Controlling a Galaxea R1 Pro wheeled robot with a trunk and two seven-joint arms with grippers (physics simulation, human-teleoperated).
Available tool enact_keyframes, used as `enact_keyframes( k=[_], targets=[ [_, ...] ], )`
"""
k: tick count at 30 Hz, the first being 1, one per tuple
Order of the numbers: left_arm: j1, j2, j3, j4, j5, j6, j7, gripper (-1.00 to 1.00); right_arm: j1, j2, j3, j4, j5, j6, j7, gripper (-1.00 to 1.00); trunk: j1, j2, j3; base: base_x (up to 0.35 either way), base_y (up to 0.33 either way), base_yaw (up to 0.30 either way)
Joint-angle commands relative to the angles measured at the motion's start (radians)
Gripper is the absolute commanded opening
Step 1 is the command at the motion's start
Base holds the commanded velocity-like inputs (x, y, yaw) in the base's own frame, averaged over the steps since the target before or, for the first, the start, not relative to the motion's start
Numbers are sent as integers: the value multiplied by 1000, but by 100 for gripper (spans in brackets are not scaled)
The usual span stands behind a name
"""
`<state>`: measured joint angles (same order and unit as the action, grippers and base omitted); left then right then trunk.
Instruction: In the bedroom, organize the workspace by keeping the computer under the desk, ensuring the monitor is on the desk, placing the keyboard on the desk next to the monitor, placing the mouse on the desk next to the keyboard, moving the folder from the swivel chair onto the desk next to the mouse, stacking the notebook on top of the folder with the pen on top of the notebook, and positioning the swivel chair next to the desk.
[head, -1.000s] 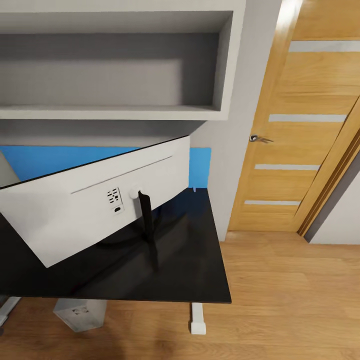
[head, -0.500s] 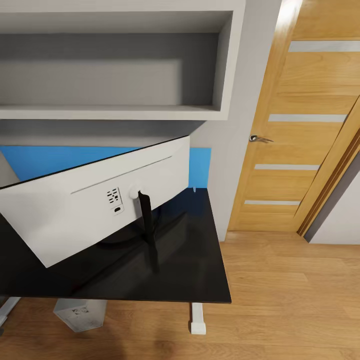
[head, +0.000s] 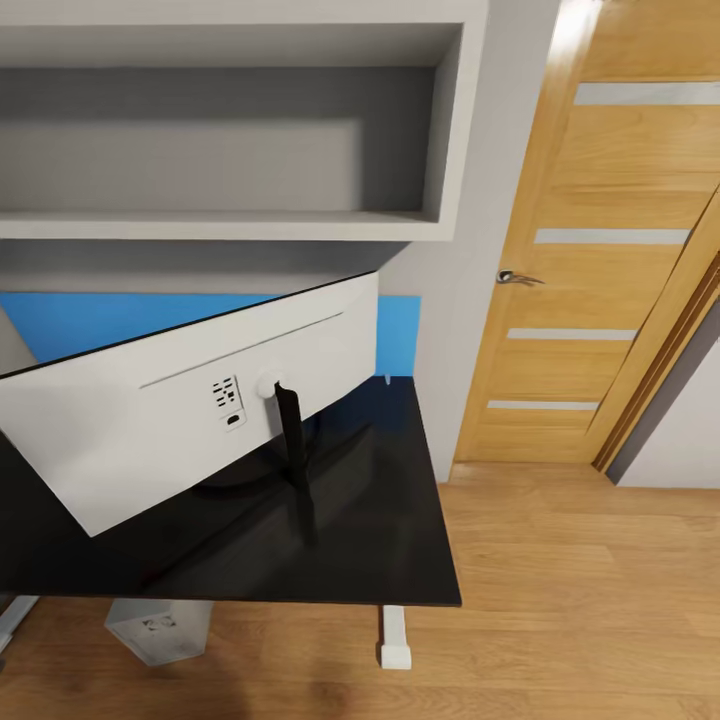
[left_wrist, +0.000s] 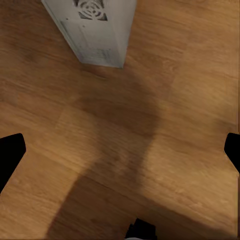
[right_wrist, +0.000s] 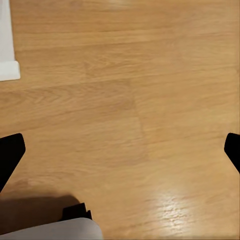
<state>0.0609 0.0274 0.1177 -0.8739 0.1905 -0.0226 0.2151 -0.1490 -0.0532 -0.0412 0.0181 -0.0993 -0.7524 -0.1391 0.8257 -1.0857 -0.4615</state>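
The monitor (head: 180, 420) stands on the desk (head: 400, 540) with its white back and slim black stand toward me. Beneath the glossy black top, the silver-grey computer (head: 158, 630) sits on the floor. The left wrist view looks down on that computer (left_wrist: 95, 30), and my left gripper (left_wrist: 120, 152) is open over bare wooden floor with its black fingertips (left_wrist: 10, 155) far apart. My right gripper (right_wrist: 120, 150) is open too, above the floor beside the desk's white leg (right_wrist: 7, 45). The keyboard, mouse, folder, notebook, pen and swivel chair are out of view.
A blue back panel (head: 400, 330) runs behind the desk, under a grey wall niche (head: 230, 130). An oak door (head: 600, 270) stands to the right, with wooden floor (head: 580, 600) in front of it. The desk's white leg (head: 394, 640) rests near the front right corner.
The whole head view has slid a few pixels, so the camera has moved slightly. The monitor, desk and computer stay where they were.
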Motion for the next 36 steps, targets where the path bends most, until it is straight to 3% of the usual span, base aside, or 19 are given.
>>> enact_keyframes(
  k=[1, 6, 7, 13, 14, 15, 17, 20, 26, 30, 32, 35, 36],
  targets=[
    [0, 1, -1, -15, 11, 9, 4, 100, -1, 0, -3, 2, -4, -4, 4, 100, 0, -1, 0, 0, 0, -55],
    [0, 4, 6, -90, 13, 68, 7, 100, -1, 0, -4, 2, -5, -3, 3, 100, 0, -1, 0, 0, 0, -22],
    [0, 11, 25, -126, 14, 120, 7, 100, -1, 0, -4, 2, -5, -3, 3, 100, 0, -1, 0, 0, 0, -5],
    [0, 18, 69, -190, 14, 187, 7, 100, 0, 0, -3, 2, -5, -2, 2, 100, 0, -1, 0, 0, 0, -2],
    [0, 25, 77, -230, 12, 204, 7, 100, -1, -1, -4, 2, -7, -2, 2, 100, 0, -1, 0, 0, 0, 0],
    [0, 66, 83, -301, 12, 286, 6, 100, -1, -4, -5, 2, -9, -2, 1, 100, 0, -1, 0, 0, 0, 55],
    [0, 93, 86, -347, 14, 351, 6, 100, -1, -4, -6, 2, -10, -2, 1, 100, 0, -1, 0, 0, 0, 132],
    [0, 108, 90, -394, 17, 394, 6, 100, -1, -5, -6, 2, -11, -1, 0, 100, 0, -1, -1, 0, 0, 180],
    [0, 123, 140, -497, 19, 453, 6, 100, -1, -5, -6, 2, -10, -1, 0, 100, 0, -1, -5, 0, 0, 229],
    [0, 143, 181, -565, 23, 559, 4, 100, -1, -5, -6, 2, -10, -1, 0, 100, 0, -1, -7, 0, 0, 242],
    [0, 161, 218, -590, 43, 599, 3, 100, -1, -5, -6, 2, -10, -1, 0, 100, 0, -1, -8, 0, 0, 241],
    [0, 184, 247, -606, 86, 621, 2, 100, -1, -5, -6, 2, -10, -1, 0, 100, 0, -1, -10, 0, 0, 241],
    [0, 203, 257, -615, 122, 632, 2, 100, -1, -5, -6, 2, -9, -1, 0, 100, 0, -1, -10, 0, 0, 240]
  ],
)
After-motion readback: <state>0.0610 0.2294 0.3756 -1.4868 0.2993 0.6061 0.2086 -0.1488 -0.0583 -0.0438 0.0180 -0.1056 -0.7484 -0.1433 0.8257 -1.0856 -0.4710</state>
